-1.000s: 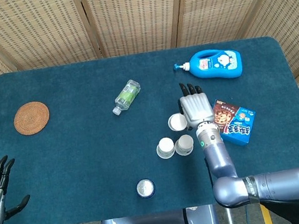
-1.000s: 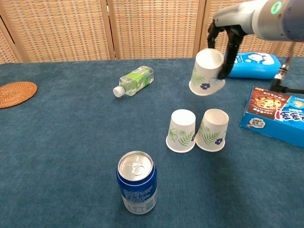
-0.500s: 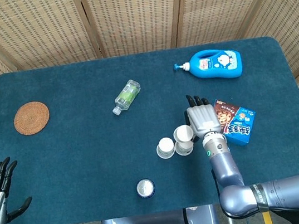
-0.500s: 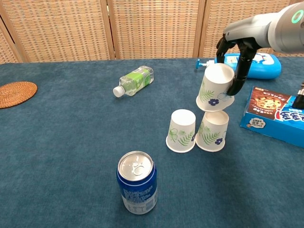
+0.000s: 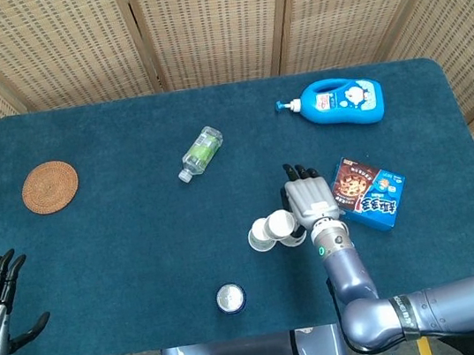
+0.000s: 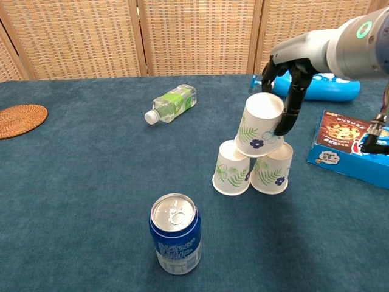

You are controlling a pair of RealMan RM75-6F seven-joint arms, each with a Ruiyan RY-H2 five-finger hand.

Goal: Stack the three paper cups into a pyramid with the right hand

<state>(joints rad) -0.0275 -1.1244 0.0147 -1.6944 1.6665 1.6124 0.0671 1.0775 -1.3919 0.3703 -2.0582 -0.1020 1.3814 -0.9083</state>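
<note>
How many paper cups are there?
3. Two upside-down cups stand side by side, left cup and right cup; the top cup is tilted above them, held by the right hand.

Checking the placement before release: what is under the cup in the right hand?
Under the held cup, tilted in the right hand, are two upside-down base cups standing side by side. Whether its rim actually rests on both cannot be seen; the cup itself covers the contact.
</note>
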